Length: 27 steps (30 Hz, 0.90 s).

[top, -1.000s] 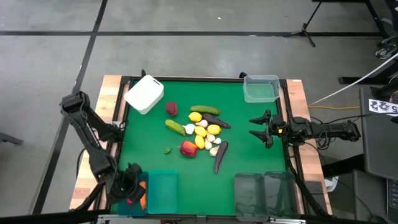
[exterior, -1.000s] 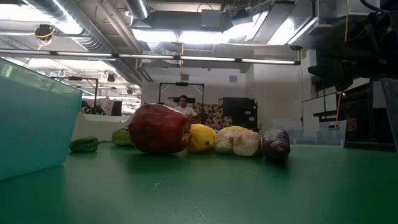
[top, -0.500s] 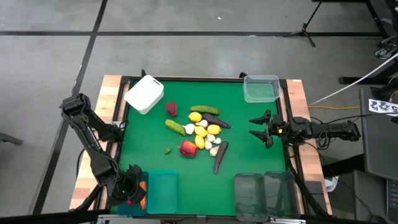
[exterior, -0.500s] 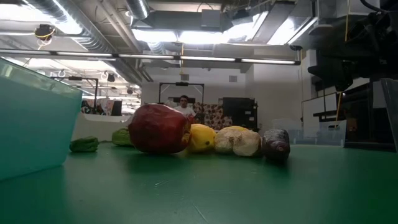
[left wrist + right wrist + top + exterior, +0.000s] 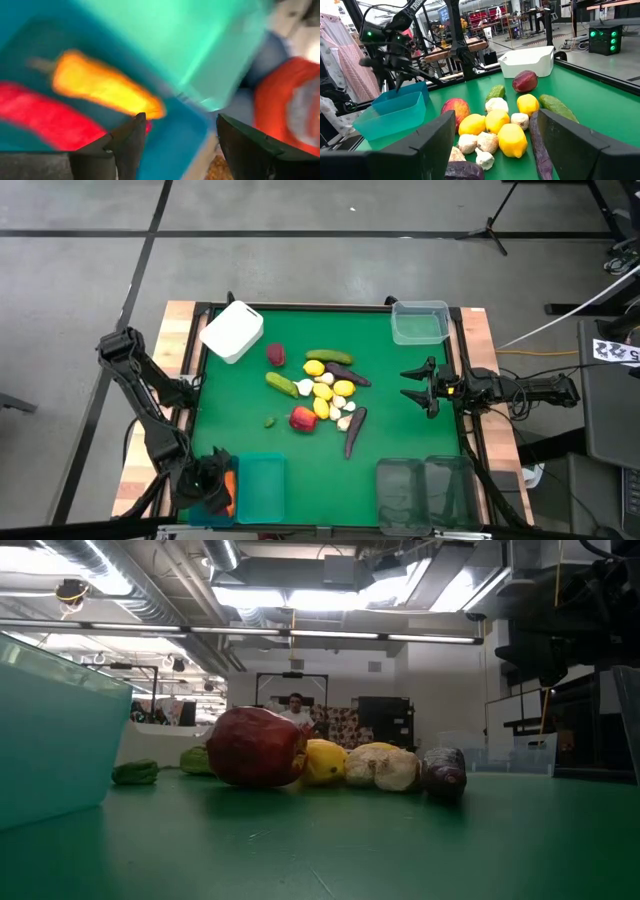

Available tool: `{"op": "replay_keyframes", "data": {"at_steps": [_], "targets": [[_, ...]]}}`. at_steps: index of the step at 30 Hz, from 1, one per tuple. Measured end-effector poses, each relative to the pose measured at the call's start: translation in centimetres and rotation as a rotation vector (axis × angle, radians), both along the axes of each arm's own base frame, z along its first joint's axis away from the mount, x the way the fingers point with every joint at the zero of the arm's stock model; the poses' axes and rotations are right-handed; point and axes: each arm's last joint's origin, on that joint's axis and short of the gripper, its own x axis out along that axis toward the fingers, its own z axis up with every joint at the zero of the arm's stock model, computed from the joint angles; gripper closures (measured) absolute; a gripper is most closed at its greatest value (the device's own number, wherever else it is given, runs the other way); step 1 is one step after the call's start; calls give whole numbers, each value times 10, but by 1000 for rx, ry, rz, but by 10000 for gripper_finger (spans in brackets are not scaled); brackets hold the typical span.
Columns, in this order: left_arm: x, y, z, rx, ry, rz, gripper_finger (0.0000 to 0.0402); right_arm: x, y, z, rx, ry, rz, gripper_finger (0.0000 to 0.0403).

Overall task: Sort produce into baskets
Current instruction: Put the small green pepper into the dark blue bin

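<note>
Since a second ago the left gripper [image 5: 212,483] has spread its fingers over the leftmost teal bin [image 5: 197,515] at the near left corner; nothing on the green mat [image 5: 400,430] has shifted. Its wrist view shows the jaws parted with nothing between them, and below them, inside the bin, lie an orange carrot [image 5: 105,85] and a red piece [image 5: 45,117], both blurred. A second teal bin [image 5: 262,488] sits just beside the first, and I cannot see anything in it. Two dark-tinted clear bins [image 5: 425,492] stand side by side at the near right edge.

Mid-mat lies the loose produce. Nearest is a long dark purple eggplant [image 5: 354,430], lying at a slant, then a red pepper [image 5: 303,419] with a small green piece [image 5: 269,421] a little apart to its left. Touching clusters of white garlic bulbs [image 5: 343,417] and smooth yellow lemons [image 5: 323,391] crowd the middle. A green cucumber [image 5: 282,384] lies to their left, a second eggplant [image 5: 348,374] to their right, another cucumber [image 5: 328,357] behind, and a dark red apple [image 5: 276,354] sits on its own farther left.

To the right, the right gripper [image 5: 408,384] hovers over the mat's right edge, pointing at the pile, jaws wide apart and empty.

Farthest off, a white box [image 5: 232,331] with rounded corners sits tilted at the far left corner, and a clear plastic tub [image 5: 420,322] at the far right.
</note>
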Motion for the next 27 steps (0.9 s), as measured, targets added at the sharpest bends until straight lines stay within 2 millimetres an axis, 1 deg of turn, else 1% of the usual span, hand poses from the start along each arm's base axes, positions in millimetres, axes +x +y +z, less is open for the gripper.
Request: {"op": "replay_keyframes", "data": {"at_steps": [2,5,8,11,13,15,20,23,27], "targets": [[1,6,10,8,-83,0,170,0,0,0,0,0,0,123],[2,19,31,72,-274,36,177,0,0,0,0,0,0,123],[5,38,48,260,-488,123,179,0,0,0,0,0,0,123],[11,58,57,489,-598,193,180,0,0,0,0,0,0,123],[18,70,57,633,-599,199,180,0,0,0,0,0,0,123],[28,81,53,738,-562,205,180,0,0,0,1,0,0,123],[53,103,35,909,-425,242,180,0,0,0,23,-1,0,123],[65,111,20,962,-328,240,180,0,0,0,23,2,2,123],[76,115,-3,941,-179,174,180,0,0,-1,23,3,6,123]]}}
